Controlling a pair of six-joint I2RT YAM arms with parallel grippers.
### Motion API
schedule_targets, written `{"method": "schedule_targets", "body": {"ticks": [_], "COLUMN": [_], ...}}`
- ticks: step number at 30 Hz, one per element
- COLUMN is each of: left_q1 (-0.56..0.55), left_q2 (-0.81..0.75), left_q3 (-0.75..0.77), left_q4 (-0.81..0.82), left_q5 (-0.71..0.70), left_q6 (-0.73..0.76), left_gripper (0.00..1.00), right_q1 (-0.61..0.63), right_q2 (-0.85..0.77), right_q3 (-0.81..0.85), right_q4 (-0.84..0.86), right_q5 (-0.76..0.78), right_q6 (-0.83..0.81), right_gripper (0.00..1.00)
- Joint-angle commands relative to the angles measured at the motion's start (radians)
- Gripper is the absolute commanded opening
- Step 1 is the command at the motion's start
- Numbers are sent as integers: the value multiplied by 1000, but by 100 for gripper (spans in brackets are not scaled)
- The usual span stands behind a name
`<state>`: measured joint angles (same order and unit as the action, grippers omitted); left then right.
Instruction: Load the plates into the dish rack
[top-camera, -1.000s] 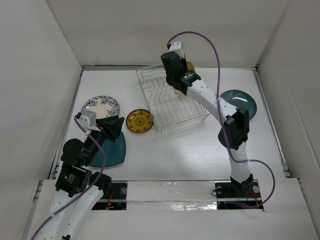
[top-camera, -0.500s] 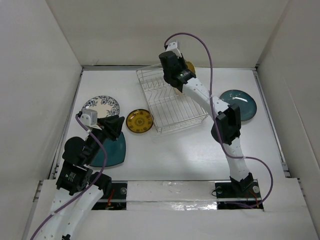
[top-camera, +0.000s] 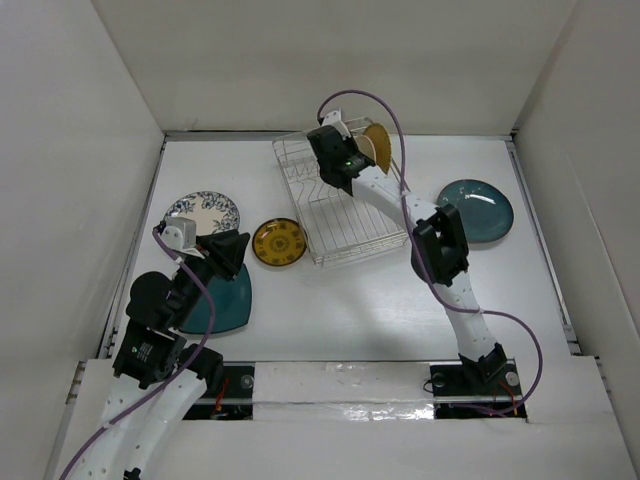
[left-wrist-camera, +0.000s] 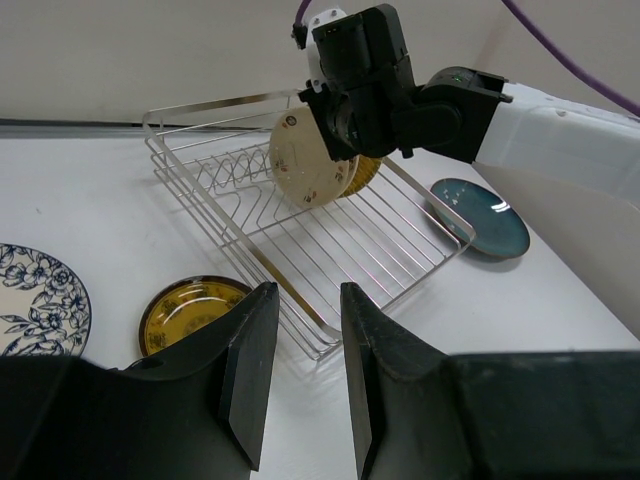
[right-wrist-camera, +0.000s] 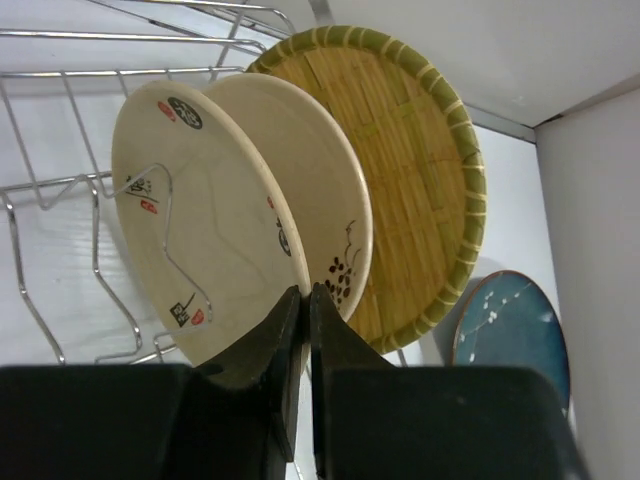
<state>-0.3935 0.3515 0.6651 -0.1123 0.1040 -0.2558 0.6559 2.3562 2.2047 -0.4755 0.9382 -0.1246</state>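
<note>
R gripper (right-wrist-camera: 305, 300) pinched tight on cream plate (right-wrist-camera: 230, 250) rim, held upright to seat btwn rack (top-camera: 345, 225) prongs, 12 o'clock end. L gripper (left-wrist-camera: 305, 292) narrow gap, empty, parked 8 o'clock.

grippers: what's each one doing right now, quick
left gripper: open, holding nothing
right gripper: shut on the rim of a cream plate

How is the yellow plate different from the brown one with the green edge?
The yellow plate lies flat on the table, outside the dish rack; the brown plate stands on edge inside it. The yellow plate has a dark pattern; the brown plate has a grid and green rim. Both are round.
</note>
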Motion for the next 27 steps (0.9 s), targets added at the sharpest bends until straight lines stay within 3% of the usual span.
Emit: {"method": "schedule_targets", "body": {"ticks": [1,2,6,8,11,12,13,15,16,21,22,23,25,26,27], "left_q1": [-7,-7,-7,-7,-7,-7,-7,-7,-7,-7,-7,-7,-7,-7,-7], "left_q2": [9,9,6,6,3,1,-2,-9,-12,-34,-39,-43,-51,-51,-57], "left_q3": [21,21,21,21,21,21,21,21,21,21,21,21,19,19,19], "left_q4": [42,42,45,46,48,46,46,48,48,46,46,45,42,40,39], "left_q5": [2,0,2,5,8,8,10,8,8,13,10,10,10,10,11], "left_q6": [0,0,0,0,0,-2,0,0,0,-3,-2,-2,-3,-5,-5], "left_gripper": [28,28,28,28,28,28,28,28,28,28,28,28,28,28,28], "right_q1": [7,7,7,7,-35,-64,-85,-139,-212,-493,-542,-593,-732,-768,-826], "right_q2": [-49,-49,-173,-237,-404,-510,-569,-690,-745,-1032,-1052,-1071,-1120,-1135,-1147], "right_q3": [-5,-11,-62,-135,-301,-433,-435,-681,-757,-1265,-1324,-1380,-1529,-1565,-1594], "right_q4": [29,32,46,79,151,229,230,388,423,598,612,644,688,715,718], "right_q5": [-16,-16,-105,-136,-211,-234,-242,-268,-288,-482,-502,-530,-633,-641,-648], "right_q6": [52,62,109,126,209,253,276,347,450,799,889,926,989,1002,1013], "right_gripper": [12,21,42,50,55,51,51,13,0,0,3,22,37,52,57]}}
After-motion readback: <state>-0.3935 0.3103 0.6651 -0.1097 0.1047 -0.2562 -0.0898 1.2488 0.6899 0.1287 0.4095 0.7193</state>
